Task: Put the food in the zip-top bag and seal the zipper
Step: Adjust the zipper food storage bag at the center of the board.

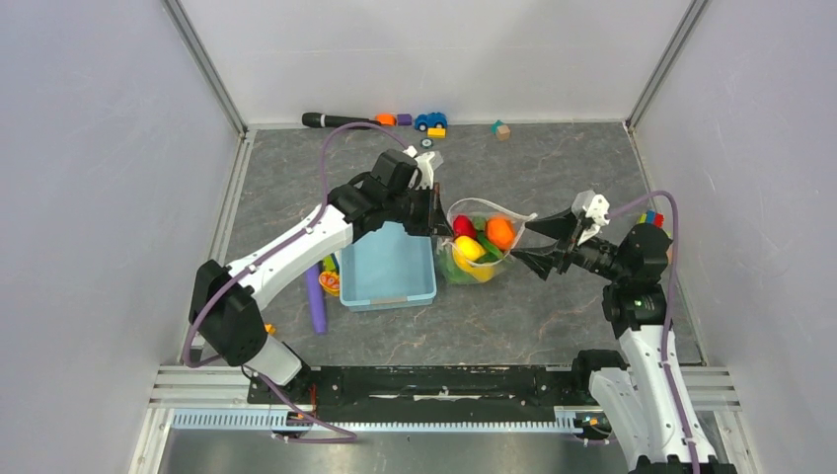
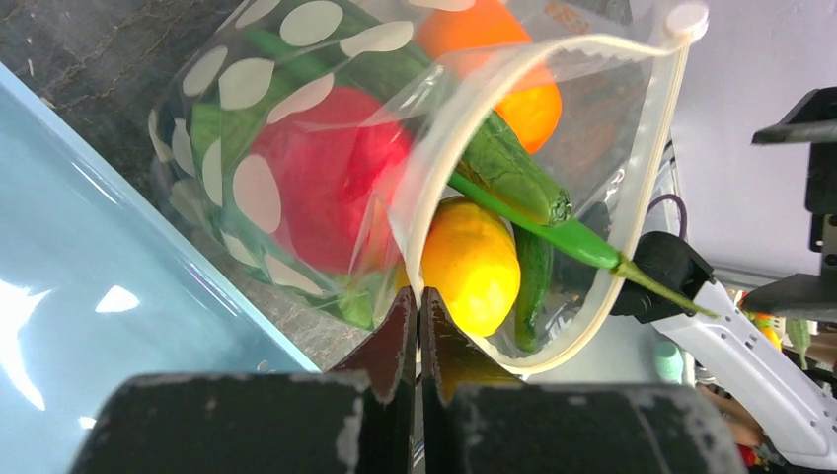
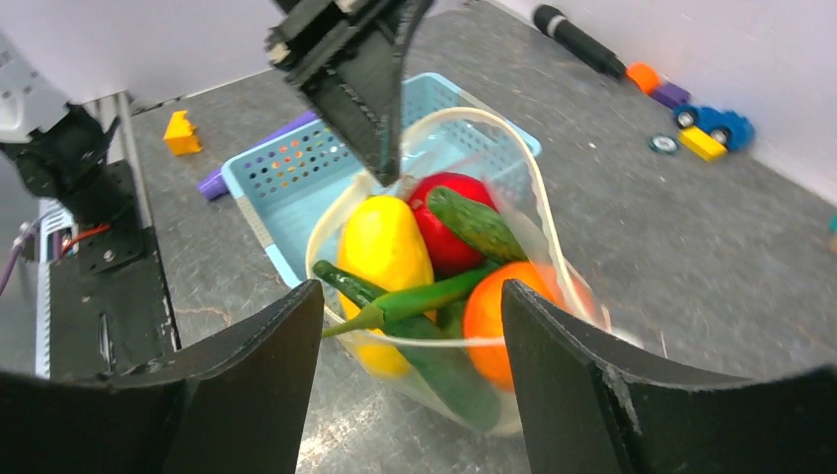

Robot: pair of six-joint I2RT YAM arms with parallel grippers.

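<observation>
Item: zip-top bag (image 2: pixel 242 84), upright beside basket (image 1: pixel 390 265); we logged food (image 3: pixel 385 247) inside. Left gripper (image 2: pixel 419 298) pinched its rim; right gripper (image 3: pixel 413 296) gaped, empty. Zipper (image 2: pixel 659 148) unsealed: 1 step left.

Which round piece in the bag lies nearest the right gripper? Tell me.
The orange piece, on the bag side facing the right gripper; red and yellow sit farther left.

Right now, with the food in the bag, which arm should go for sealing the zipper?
Likely right. The right gripper is open and free, facing the zipper on the unheld side. The left gripper is shut on the zip-top bag rim, anchoring it.
</observation>
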